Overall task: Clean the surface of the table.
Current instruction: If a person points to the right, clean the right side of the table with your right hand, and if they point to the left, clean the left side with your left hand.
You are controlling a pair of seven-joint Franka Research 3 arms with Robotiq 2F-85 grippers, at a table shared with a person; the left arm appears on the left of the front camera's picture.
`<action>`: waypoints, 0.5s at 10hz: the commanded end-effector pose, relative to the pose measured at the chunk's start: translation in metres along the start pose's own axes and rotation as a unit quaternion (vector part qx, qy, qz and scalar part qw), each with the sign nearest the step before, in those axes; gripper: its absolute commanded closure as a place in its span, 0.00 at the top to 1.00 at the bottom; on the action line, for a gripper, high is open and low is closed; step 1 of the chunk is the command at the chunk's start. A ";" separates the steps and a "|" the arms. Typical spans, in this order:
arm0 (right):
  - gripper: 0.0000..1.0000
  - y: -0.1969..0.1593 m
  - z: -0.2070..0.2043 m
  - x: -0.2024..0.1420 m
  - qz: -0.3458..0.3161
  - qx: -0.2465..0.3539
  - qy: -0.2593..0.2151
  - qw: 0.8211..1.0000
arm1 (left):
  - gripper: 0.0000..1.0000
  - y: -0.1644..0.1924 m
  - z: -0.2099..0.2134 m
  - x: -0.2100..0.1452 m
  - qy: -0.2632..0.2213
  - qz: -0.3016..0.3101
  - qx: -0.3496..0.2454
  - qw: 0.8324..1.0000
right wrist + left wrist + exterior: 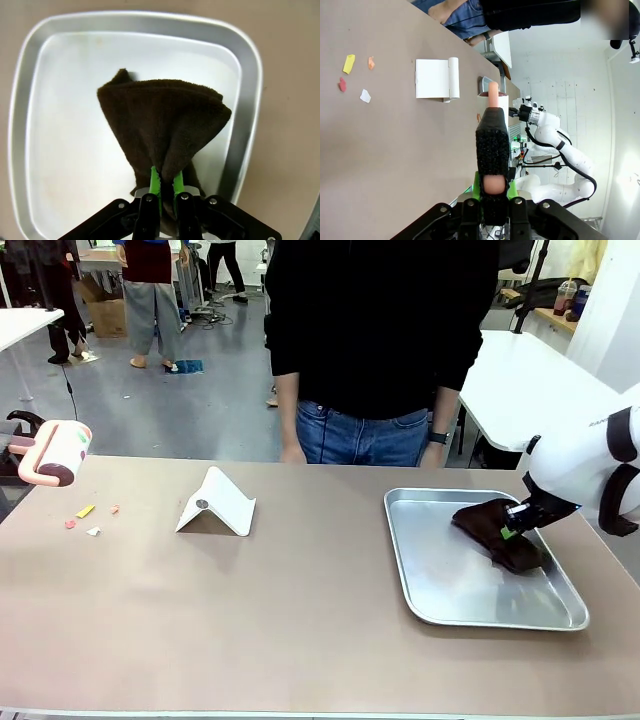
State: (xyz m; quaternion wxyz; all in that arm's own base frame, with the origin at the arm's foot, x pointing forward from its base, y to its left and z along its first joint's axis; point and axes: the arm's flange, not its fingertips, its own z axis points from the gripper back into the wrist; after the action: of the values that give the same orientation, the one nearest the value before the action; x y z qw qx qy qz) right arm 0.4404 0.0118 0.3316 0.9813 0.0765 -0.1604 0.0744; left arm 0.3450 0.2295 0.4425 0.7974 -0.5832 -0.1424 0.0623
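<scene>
The taupe table (300, 610) carries several small coloured paper scraps (88, 518) near its left edge, also seen as scraps (351, 75) in the left wrist view. A pink lint roller (50, 452) hovers above that left edge. My left gripper (494, 187) is shut on the roller's black-wrapped handle (492, 145), well short of the scraps. At the right, my right gripper (512, 528) is shut on a dark brown cloth (495, 530). The cloth (160, 125) hangs bunched from the right gripper (166, 182) over a metal tray (30, 100).
A white folded stand (215, 505) sits left of centre on the table, shown as a stand (436, 78) beyond the scraps. The shiny tray (440, 610) lies at the right. A person in a black top (370, 330) stands at the far edge.
</scene>
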 end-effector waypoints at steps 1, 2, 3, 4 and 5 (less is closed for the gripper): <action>0.11 -0.004 0.013 -0.033 -0.025 0.086 -0.019 0.996 | 0.15 -0.002 0.001 -0.002 -0.001 -0.008 0.000 1.000; 0.11 -0.012 0.020 -0.031 -0.052 0.130 -0.027 0.990 | 0.15 -0.002 0.001 -0.002 -0.001 -0.008 0.000 1.000; 0.11 -0.024 0.029 -0.029 -0.084 0.183 -0.031 0.979 | 0.15 -0.002 0.001 -0.002 -0.001 -0.008 0.000 1.000; 0.11 -0.039 0.040 -0.028 -0.126 0.243 -0.039 0.961 | 0.15 -0.002 0.001 -0.002 -0.001 -0.008 0.000 1.000; 0.11 -0.052 0.048 -0.028 -0.164 0.307 -0.041 0.937 | 0.15 -0.002 0.001 -0.002 -0.001 -0.008 0.000 1.000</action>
State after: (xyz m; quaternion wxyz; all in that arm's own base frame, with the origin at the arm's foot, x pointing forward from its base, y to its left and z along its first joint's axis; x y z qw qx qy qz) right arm 0.4075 -0.0276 0.3670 0.9286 0.3357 -0.1570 -0.0209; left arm 0.3449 0.2296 0.4427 0.7974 -0.5830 -0.1426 0.0622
